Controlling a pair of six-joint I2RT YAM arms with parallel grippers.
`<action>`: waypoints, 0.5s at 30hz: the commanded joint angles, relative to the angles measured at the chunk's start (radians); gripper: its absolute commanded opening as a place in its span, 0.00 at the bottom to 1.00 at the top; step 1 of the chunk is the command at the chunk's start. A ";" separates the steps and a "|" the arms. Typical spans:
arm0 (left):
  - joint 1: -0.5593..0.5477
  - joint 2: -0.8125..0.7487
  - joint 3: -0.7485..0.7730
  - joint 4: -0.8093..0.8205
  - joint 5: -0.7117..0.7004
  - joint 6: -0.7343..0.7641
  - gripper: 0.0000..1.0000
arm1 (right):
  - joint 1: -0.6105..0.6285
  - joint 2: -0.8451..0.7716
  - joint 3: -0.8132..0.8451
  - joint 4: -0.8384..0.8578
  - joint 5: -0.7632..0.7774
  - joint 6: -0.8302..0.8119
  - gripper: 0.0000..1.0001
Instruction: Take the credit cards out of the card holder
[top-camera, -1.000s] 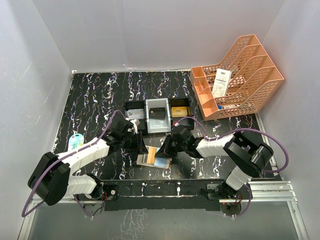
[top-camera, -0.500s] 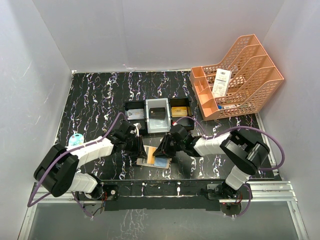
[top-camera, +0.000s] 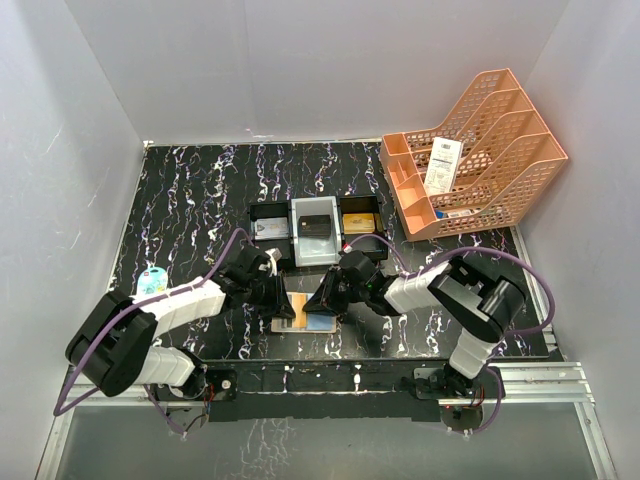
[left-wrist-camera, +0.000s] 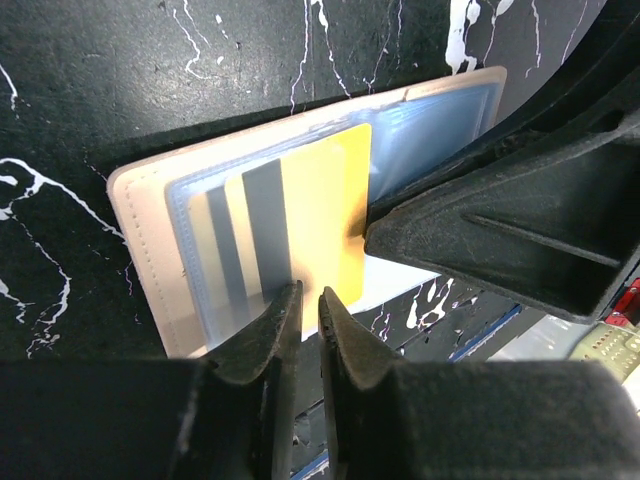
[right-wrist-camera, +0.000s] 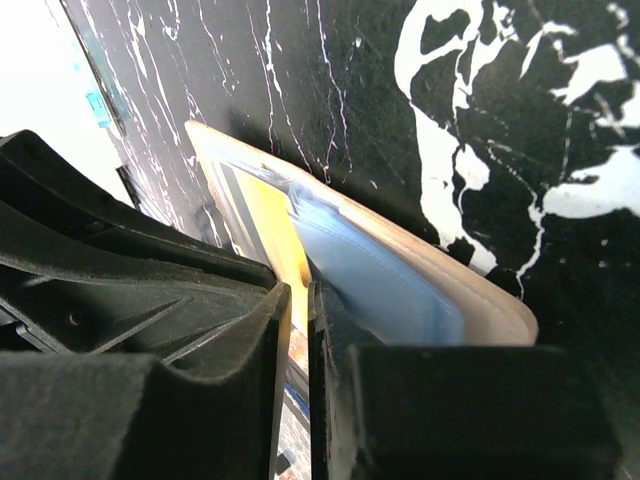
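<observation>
Card holder (left-wrist-camera: 140, 230) unfolded, left hand (left-wrist-camera: 303, 295) nearly closed atop gold card (left-wrist-camera: 320, 200), right hand (right-wrist-camera: 300, 290) clamped on its edge.

I count: one tan leather-like folding card holder (left-wrist-camera: 140, 215); one yellow-gold plastic card (left-wrist-camera: 320, 200) plainly showing in it; one black-and-grey three-compartment tray (top-camera: 313, 252) with three flat cards (top-camera: 315, 224); one orange plastic file rack (top-camera: 510, 175); one white paper receipt (top-camera: 441, 165).

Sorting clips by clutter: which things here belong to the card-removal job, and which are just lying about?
Job: card holder, gold card, left gripper, right gripper, cards in the tray.
Lying about: orange file rack, white receipt, small teal item.
</observation>
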 joint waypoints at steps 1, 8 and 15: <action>-0.006 0.009 -0.039 -0.073 -0.067 0.017 0.13 | 0.015 0.010 -0.006 0.132 -0.019 0.025 0.09; -0.006 -0.063 0.011 -0.142 -0.108 0.022 0.18 | 0.015 -0.034 0.019 -0.055 0.071 -0.021 0.06; -0.006 -0.105 0.090 -0.182 -0.124 0.050 0.23 | 0.015 -0.073 0.024 -0.136 0.109 -0.044 0.09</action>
